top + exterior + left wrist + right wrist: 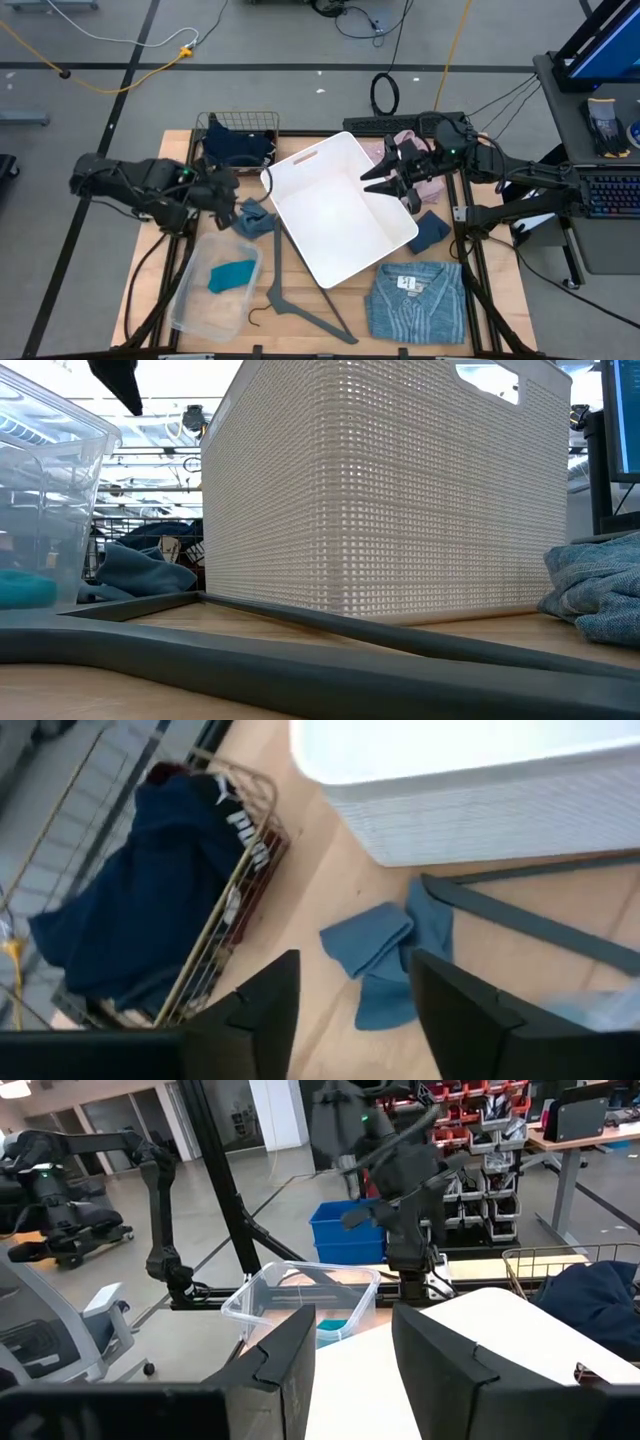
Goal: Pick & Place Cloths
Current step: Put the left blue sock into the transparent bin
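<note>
Left wrist view looks down past the left claw (355,1010), whose two dark fingers stand apart with nothing between them, poised over a crumpled blue cloth (385,955) lying on the bare wood of the surface (330,870) near its left edge; that spread suits a descent onto the cloth, which looks like the next pick. Just beyond the cloth sits the wire basket (245,870) at the far edge, stuffed with a navy garment (140,910), and the white bin (480,790) fills the middle. From the high view, the right claw (392,178) hovers over the bin's far right rim, fingers parted and empty, probably waiting. Around it lie a pink fleece (425,160) toward the far right corner, a small navy cloth (430,228) by the right edge, and the blue striped shirt (415,298) folded at the near right. A teal cloth (232,274) rests in the clear tub (190,300) at the near left, beside the grey hanger (300,305). Only the overhead shows this whole layout; the low view hides it behind the bin's woven wall.
</note>
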`<state>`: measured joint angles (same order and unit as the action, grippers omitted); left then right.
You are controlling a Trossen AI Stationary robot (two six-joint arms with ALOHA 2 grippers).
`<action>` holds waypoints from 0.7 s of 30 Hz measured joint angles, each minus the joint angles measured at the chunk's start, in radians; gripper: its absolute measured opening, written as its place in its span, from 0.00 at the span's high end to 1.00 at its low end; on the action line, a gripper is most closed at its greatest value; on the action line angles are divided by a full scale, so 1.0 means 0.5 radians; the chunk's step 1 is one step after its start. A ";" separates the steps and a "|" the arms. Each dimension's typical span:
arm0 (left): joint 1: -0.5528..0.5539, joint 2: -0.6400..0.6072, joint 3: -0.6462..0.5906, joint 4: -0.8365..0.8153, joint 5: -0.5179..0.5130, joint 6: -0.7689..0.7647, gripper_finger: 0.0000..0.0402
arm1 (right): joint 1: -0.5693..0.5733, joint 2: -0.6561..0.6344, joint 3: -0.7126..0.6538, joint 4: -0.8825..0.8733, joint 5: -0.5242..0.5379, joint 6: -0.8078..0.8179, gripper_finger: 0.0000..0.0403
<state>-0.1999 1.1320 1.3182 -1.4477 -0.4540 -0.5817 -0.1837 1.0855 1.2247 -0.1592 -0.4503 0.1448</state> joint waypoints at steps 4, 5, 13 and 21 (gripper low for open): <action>0.146 -0.004 -0.018 0.003 0.036 0.000 0.44 | 0.000 0.000 -0.001 -0.040 -0.010 0.000 0.69; 0.183 -0.008 -0.040 0.004 0.048 -0.007 0.42 | 0.000 0.000 -0.001 -0.043 -0.044 0.000 0.69; 0.459 -0.143 -0.391 0.264 0.323 -0.083 0.37 | 0.001 0.000 -0.002 -0.051 -0.106 0.001 0.69; 0.622 -0.161 -0.769 0.644 0.563 -0.022 0.37 | 0.001 0.000 -0.002 -0.098 -0.106 0.000 0.69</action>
<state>0.1111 1.0513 0.9335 -1.1256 -0.1726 -0.5929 -0.1833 1.0855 1.2240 -0.2082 -0.5034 0.1448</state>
